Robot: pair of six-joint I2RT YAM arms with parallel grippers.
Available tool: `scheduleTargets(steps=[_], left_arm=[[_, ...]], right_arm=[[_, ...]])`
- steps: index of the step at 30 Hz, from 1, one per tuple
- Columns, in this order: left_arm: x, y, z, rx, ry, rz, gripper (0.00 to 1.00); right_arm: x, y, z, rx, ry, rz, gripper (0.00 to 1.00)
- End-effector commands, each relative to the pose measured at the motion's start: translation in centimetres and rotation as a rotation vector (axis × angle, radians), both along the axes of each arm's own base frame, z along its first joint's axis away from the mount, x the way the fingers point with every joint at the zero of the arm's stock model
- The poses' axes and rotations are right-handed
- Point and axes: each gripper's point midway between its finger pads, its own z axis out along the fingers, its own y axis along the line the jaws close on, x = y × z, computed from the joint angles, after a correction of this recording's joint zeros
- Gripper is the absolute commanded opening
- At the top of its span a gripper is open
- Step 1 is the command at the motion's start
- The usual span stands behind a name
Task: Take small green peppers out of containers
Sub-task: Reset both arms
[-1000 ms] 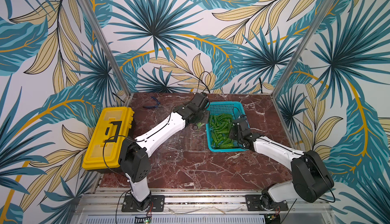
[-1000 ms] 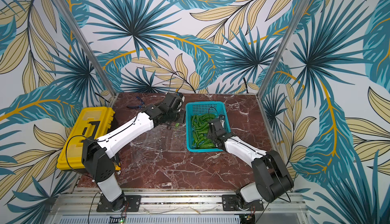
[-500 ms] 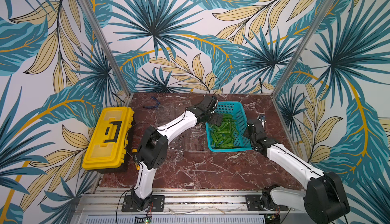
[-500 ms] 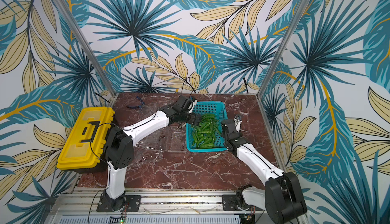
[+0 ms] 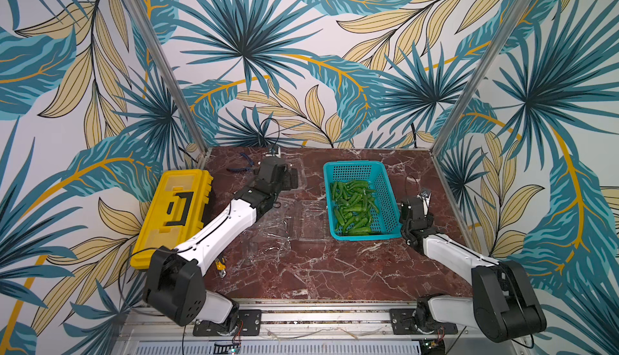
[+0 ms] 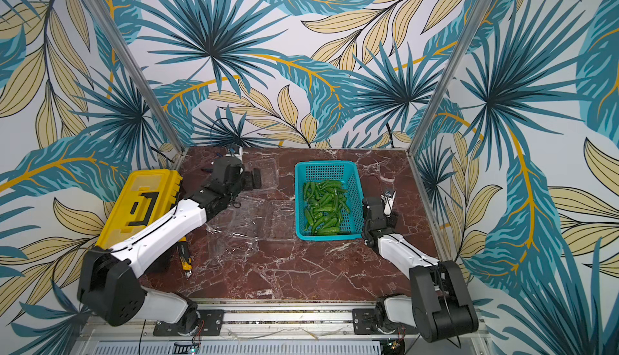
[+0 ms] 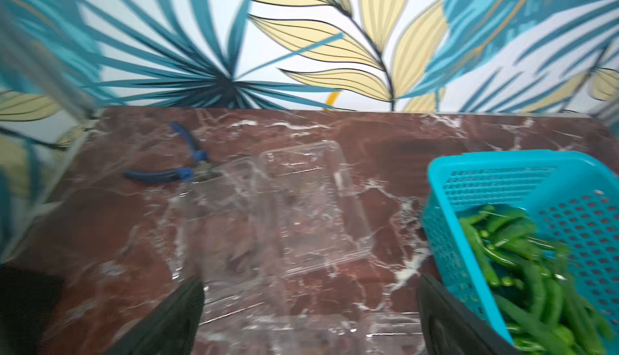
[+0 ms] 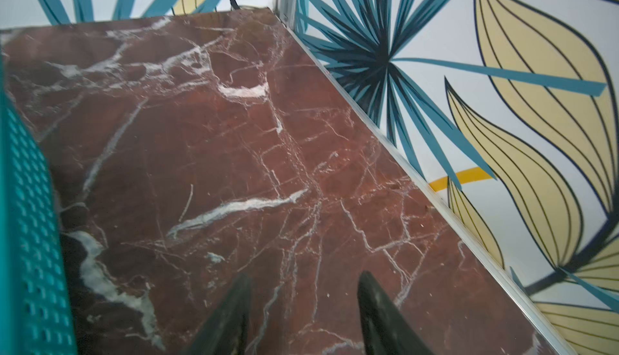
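Glossy red marble-look table (image 5: 335, 269), perforated teal plastic basket (image 5: 382, 182), clear thin-plastic containers (image 5: 311, 217).

One teal basket (image 5: 385, 182) stands at 2 o'clock on the single tabletop (image 5: 335, 269). The small green peppers (image 5: 351, 209) heaped in it run to some dozens; they overlap too much for an exact count. The clear containers (image 6: 281, 219) number three: one at the centre, a far container (image 6: 269, 169) at 12 o'clock, and a crumpled container (image 6: 234, 236) toward 8 o'clock of centre. There is one yellow toolbox (image 5: 177, 209) at 9 o'clock, one pair of blue-handled pliers (image 7: 157, 175) at 11 o'clock, and one yellow utility knife (image 6: 185, 259) at 7 o'clock. Two arms (image 5: 227, 222) reach in, each with one end effector: the left end effector (image 7: 311, 286) and the right end effector (image 8: 306, 276).
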Motion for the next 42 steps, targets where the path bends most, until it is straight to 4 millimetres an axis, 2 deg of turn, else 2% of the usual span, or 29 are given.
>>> scheduleTargets(steps=[1, 3, 6, 7, 8, 11, 14, 16, 18, 19, 20, 21, 27, 33, 35, 42], left_arm=[[-1.6, 6.7, -1.5, 0.140, -0.018, 0.194, 1.00], [-2.8, 10.1, -2.9, 0.218, -0.016, 0.317, 1.00], [-4.6, 14.4, -6.2, 0.206, 0.030, 0.486, 1.00], [-5.2, 15.3, -7.2, 0.186, 0.036, 0.522, 1.00], [-5.8, 16.2, -8.1, 0.165, 0.037, 0.561, 0.99], [-6.9, 17.4, -9.6, 0.174, 0.000, 0.582, 1.00], [-7.1, 17.7, -10.4, 0.198, -0.052, 0.566, 0.99], [-6.7, 17.6, -11.1, 0.195, -0.079, 0.528, 1.00], [-5.8, 17.1, -10.9, 0.194, -0.094, 0.475, 1.00], [-5.4, 17.0, -10.8, 0.181, -0.110, 0.459, 0.99], [-5.1, 17.1, -10.8, 0.158, -0.126, 0.452, 1.00], [-4.9, 17.1, -10.7, 0.138, -0.139, 0.443, 1.00], [-3.3, 17.4, -10.7, 0.091, -0.161, 0.373, 1.00], [-3.2, 18.6, -11.1, 0.005, -0.161, 0.338, 0.99], [-3.5, 19.8, -11.5, -0.037, -0.216, 0.360, 0.99], [-3.7, 19.3, -11.3, -0.040, -0.241, 0.322, 1.00]], right_arm=[[2.2, 0.7, 2.0, -0.047, -0.129, 0.078, 0.53], [3.0, 0.7, 2.0, -0.076, -0.110, 0.084, 0.53], [3.9, 1.1, 1.5, -0.089, -0.104, 0.118, 0.53], [4.0, 1.1, 1.0, -0.108, -0.125, 0.128, 0.53], [4.4, 1.1, 1.5, -0.121, -0.161, 0.132, 0.54], [4.6, 1.0, 0.9, -0.073, -0.116, 0.146, 0.54], [5.0, 1.0, 0.5, -0.052, -0.098, 0.165, 0.57], [5.0, 1.0, 0.5, -0.047, -0.094, 0.168, 0.59], [4.9, 1.0, 0.5, -0.044, -0.101, 0.166, 0.60], [4.8, 0.9, 0.4, -0.040, -0.105, 0.167, 0.67], [4.7, 0.8, 0.4, -0.031, -0.113, 0.169, 0.94], [4.6, 0.7, 0.4, -0.019, -0.123, 0.172, 0.99], [4.4, 0.5, 0.4, 0.004, -0.144, 0.184, 0.99], [4.4, 0.5, 0.4, 0.004, -0.146, 0.185, 1.00], [4.4, 0.5, 0.4, 0.004, -0.145, 0.185, 0.99], [4.4, 0.5, 0.4, 0.005, -0.146, 0.185, 0.99]])
